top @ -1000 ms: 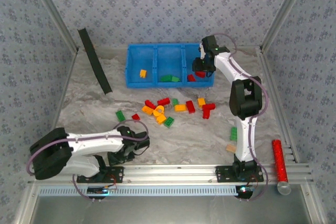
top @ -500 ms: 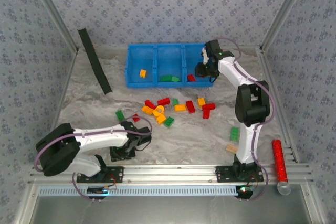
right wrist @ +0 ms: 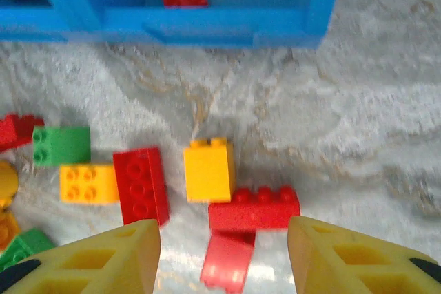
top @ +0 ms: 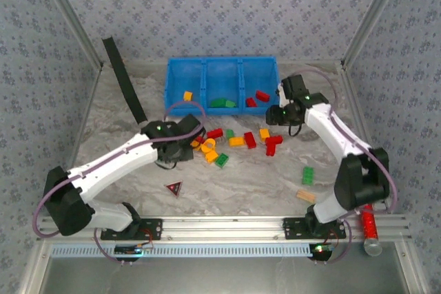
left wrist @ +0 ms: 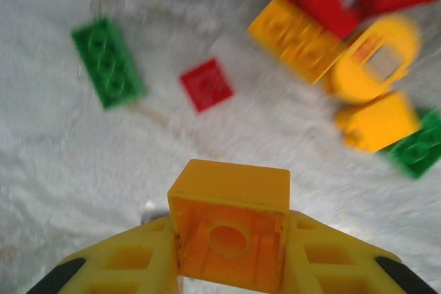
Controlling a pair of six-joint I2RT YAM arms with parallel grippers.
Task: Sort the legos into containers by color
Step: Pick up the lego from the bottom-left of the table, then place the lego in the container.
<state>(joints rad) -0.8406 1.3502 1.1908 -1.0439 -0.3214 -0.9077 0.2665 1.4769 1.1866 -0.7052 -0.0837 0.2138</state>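
On the marbled table (top: 241, 184), at its far edge, stands the blue bin (top: 220, 111), one tray split into three open compartments. The left one holds a yellow brick (top: 187, 96), the middle one green bricks (top: 222, 102), and the right one red bricks (top: 262, 96).

The left gripper (top: 186, 142) is over the near-left edge of the loose pile (top: 234, 141). In the left wrist view its fingers (left wrist: 117, 266) are closed on the side walls of a yellow held brick (left wrist: 231, 228), hollow underside toward the camera and clear of the table.

The right gripper (top: 275, 116) hangs between the bin and the pile. In the right wrist view its jaws are spread wide with nothing between them, above a yellow cube (right wrist: 209, 169) that touches a long red brick (right wrist: 254, 208).

A lone green brick (top: 308, 175) lies well apart to the right, beside a tan block (top: 304, 195). A small dark triangle (top: 173, 187) lies near the front.

The bricks are judged light, rigid and smooth. A pinch across two flat opposite walls should hold better than one on the studs. Bricks that touch a neighbour leave little room for a finger.

No lettering is legible; stud tops are too blurred or too small to read.
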